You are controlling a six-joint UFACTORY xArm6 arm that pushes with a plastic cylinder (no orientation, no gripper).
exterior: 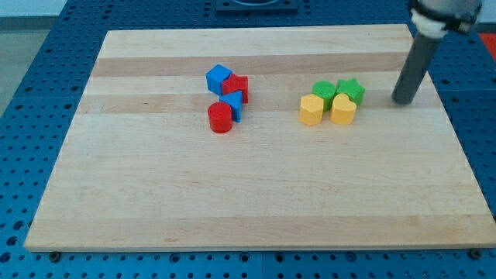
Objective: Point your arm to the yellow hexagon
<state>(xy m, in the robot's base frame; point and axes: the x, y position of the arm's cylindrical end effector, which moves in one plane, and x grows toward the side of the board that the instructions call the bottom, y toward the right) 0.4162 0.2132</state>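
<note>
Two yellow blocks sit right of the board's middle. The left one looks like a hexagon; the right one is a heart. Behind them are a green block and a green star, all four touching in a cluster. My tip rests on the board to the right of this cluster, roughly 60 pixels from the right yellow block and apart from every block. The dark rod rises from it toward the view's top right.
A second cluster lies left of the middle: a blue cube, a red block, a small blue block and a red cylinder. The wooden board lies on a blue perforated table.
</note>
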